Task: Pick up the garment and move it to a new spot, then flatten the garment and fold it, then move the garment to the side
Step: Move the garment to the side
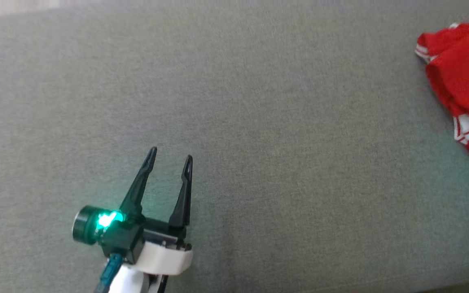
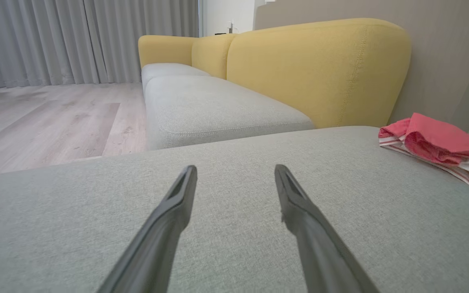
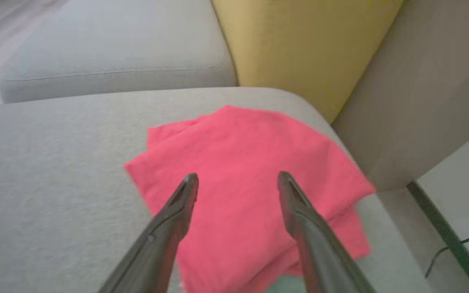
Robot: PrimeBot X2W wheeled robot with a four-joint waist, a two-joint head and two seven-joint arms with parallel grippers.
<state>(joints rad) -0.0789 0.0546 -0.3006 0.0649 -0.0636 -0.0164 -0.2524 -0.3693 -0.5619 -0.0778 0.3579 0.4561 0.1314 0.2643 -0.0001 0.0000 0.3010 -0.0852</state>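
From the head view I have my left gripper [image 1: 171, 154] at the lower left of the frame. Its two dark fingers are spread wide with nothing between them, over the bare grey cushion [image 1: 259, 122]. The garment [image 1: 462, 73] sits at the upper right edge of that frame, a red bundle with white striped trim. It is partly cut off by the border and well apart from the left gripper. In the left wrist view it lies at the right edge, folded into a low stack on the cushion, with the yellow backrest [image 2: 316, 69] behind it and wooden floor [image 2: 55, 118] at the left. The right wrist view puts the right gripper [image 3: 237, 176] above the garment, which lies across the middle of the frame near the cushion's rounded corner. Its fingers stand wide apart and grip nothing (the frame is a little blurred, so I cannot tell whether the tips touch the cloth).
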